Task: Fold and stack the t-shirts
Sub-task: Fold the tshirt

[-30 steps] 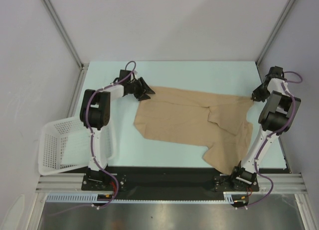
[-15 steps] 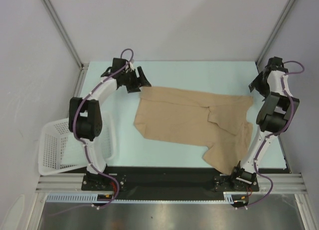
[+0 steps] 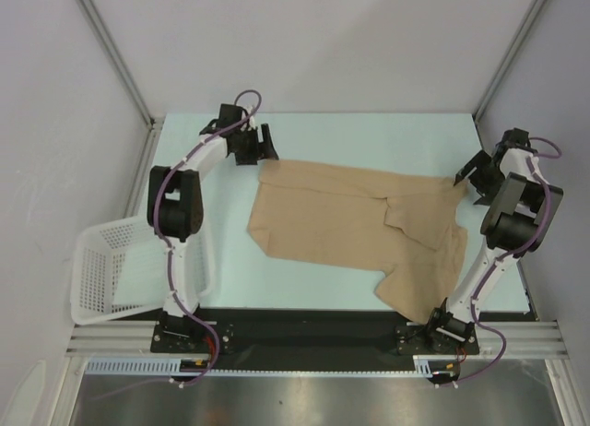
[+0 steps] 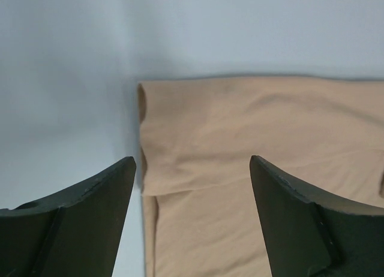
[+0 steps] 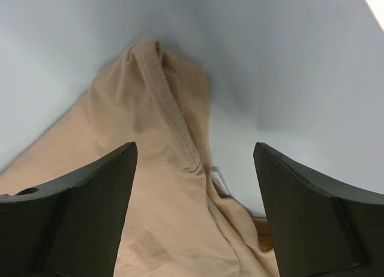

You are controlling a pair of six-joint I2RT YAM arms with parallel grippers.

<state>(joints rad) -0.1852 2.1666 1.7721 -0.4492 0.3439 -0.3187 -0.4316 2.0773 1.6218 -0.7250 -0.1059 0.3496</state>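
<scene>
Your left gripper (image 3: 258,147) and right gripper (image 3: 468,176) hung released at far corners of the t-shirt (image 3: 350,214) (nothing held); shallow pinches could slip.

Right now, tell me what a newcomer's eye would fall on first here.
A rumpled tan t-shirt sprawls unfolded across the pale table, one end trailing to the near edge. The left arm and right arm each reach to a far corner of it, jaws open over the cloth. A white lattice basket sits tilted at the near left edge.
</scene>
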